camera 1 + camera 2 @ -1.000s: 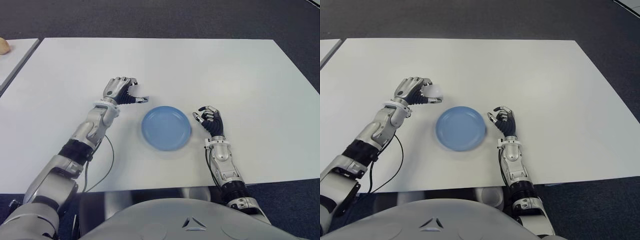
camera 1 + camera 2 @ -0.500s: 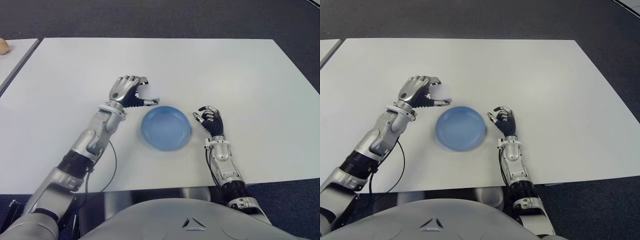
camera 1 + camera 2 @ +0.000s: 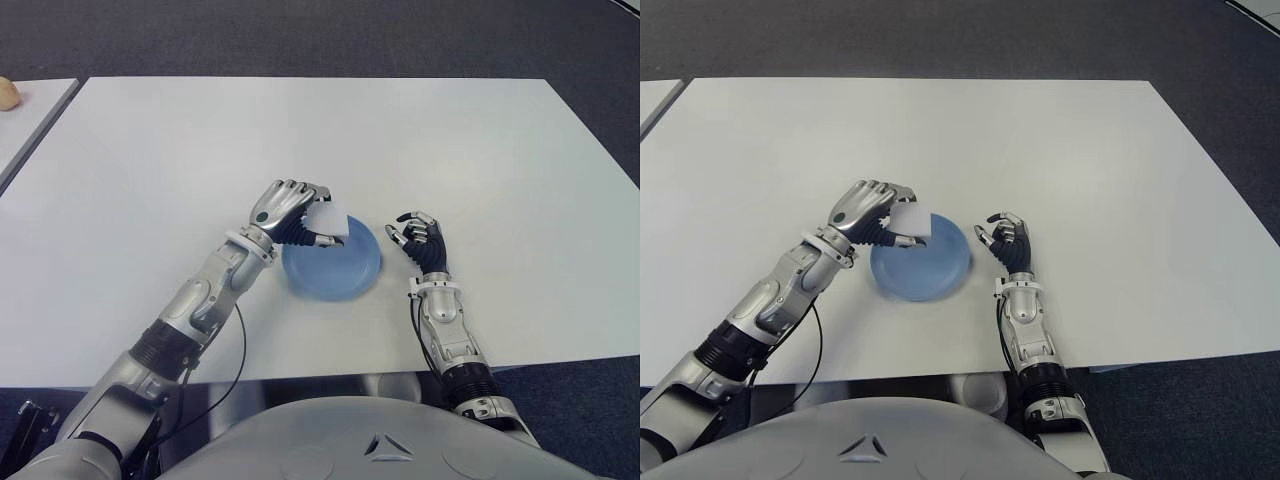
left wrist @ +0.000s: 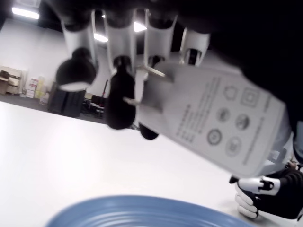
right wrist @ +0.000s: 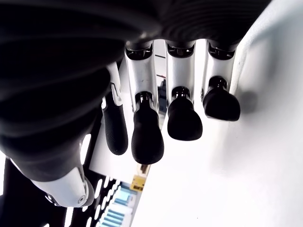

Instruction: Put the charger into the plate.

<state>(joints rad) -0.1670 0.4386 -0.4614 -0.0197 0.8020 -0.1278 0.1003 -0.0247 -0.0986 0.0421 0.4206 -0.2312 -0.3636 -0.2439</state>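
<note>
A white charger [image 3: 328,224] is held in my left hand [image 3: 293,211], whose fingers are curled around it above the left rim of the blue plate [image 3: 340,270]. In the left wrist view the charger [image 4: 215,130] shows its printed label and metal prongs, with the plate [image 4: 142,213] just below it. My right hand [image 3: 418,238] shows to the right of the plate, fingers loosely bent and holding nothing.
The white table [image 3: 450,140] stretches wide around the plate. A second white table [image 3: 25,115] stands at the far left across a narrow gap. Dark carpet lies beyond the far edge.
My left hand has carried the charger rightward and nearer, from left of the plate to above its left rim. The right hand has not moved.
</note>
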